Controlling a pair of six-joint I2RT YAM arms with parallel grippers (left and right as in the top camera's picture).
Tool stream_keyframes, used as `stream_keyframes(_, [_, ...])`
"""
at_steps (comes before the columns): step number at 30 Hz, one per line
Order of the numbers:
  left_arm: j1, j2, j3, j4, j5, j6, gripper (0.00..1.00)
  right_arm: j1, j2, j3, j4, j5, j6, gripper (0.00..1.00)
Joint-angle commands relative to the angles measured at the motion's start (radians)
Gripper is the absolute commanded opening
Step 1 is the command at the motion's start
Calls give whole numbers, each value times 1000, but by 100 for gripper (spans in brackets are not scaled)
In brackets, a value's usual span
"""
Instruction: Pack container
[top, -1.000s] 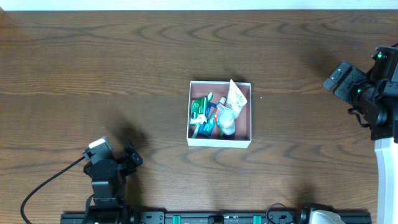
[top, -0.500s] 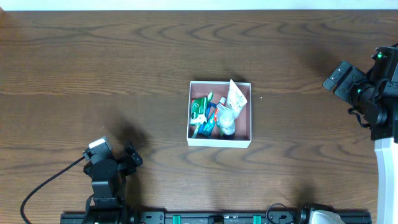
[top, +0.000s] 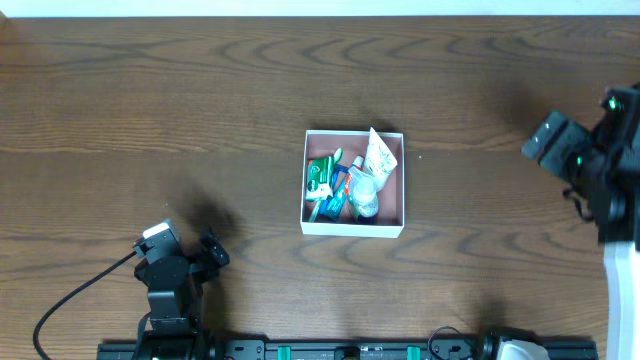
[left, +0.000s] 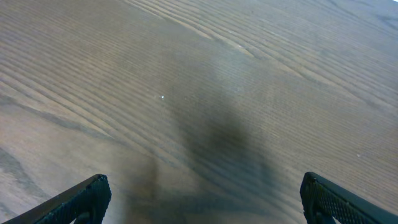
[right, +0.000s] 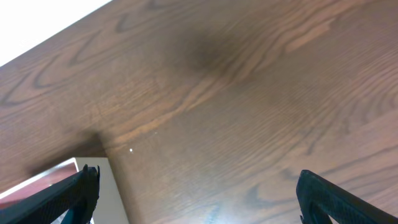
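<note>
The container is a square shallow box with white walls and a pink-brown inside, at the middle of the table. It holds several toiletries: a green packet, a white tube and a clear bottle. My left gripper is open and empty near the front left, over bare wood in the left wrist view. My right gripper is open and empty at the far right. In the right wrist view a corner of the container shows beside its left finger.
The dark wooden table carries nothing else. Its far edge meets a white surface. A black cable runs from the left wrist camera. A rail lies along the front edge.
The right arm has shifted slightly toward the front. The left arm and the container have not moved.
</note>
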Motion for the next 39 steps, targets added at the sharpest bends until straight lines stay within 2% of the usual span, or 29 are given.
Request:
stream_keyframes(1, [6,-8,-19,-2,-2,-2,98,-5,-117,-89,27,33,-51,99])
stream_keyframes(10, [6,-8,-19,-2,-2,-2,98,-4,-449,-583,277,37,-151,99])
stream_keyframes(19, [6,-8,-19,-2,-2,-2,98,-4,-758,-943,379,0,-147,99])
stream_keyframes(30, [6,-8,-19,-2,-1,-2,98,-4,-1012,-1139,431,-13,-147,99])
stream_keyframes(39, [6,-8,-19,-2,-2,-2,98,-4,-1123,-1195,430,-14,-147,99])
